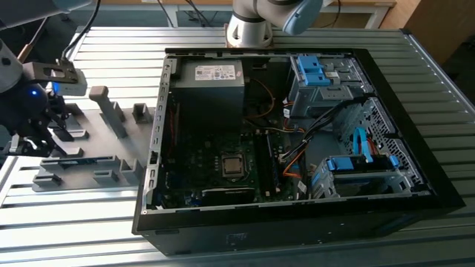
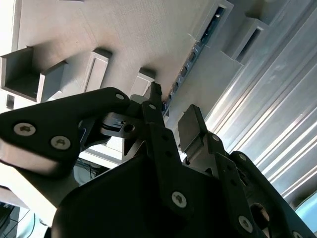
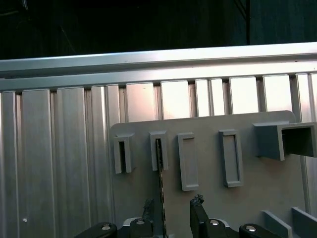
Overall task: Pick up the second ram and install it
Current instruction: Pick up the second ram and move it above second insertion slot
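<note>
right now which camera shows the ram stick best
Second wrist view: the ram stick shows close along its length. First wrist view shows its thin edge; exterior view, a small dark strip.

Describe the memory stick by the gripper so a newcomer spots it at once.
Beside the open computer case, on the exterior view's left, lies a grey plate of holder blocks. The memory stick stands on edge in slotted blocks, just under the open gripper. It is the only thin dark strip among pale blocks.
</note>
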Available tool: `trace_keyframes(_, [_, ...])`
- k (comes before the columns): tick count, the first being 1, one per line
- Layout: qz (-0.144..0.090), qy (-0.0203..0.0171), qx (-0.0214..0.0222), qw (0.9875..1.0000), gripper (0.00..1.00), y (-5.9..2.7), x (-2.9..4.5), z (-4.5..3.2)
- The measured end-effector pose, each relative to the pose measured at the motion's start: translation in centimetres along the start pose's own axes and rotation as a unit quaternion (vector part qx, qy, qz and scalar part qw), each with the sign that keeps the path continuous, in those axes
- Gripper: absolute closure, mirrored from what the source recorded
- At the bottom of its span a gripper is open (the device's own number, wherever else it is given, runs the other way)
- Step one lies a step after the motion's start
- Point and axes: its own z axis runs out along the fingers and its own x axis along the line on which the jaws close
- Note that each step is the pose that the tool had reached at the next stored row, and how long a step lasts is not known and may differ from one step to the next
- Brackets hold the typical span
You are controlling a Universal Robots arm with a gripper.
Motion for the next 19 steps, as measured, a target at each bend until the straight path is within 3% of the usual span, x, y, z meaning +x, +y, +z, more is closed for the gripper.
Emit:
trace_keyframes(10, [-0.002, 0.0, 0.0037, 1.0, 0.59, -0.03, 0.15, 1.23])
trace_keyframes(19, [-0.004, 0.0001, 0.0041, 1.0, 0.59, -0.06, 0.29, 2.51])
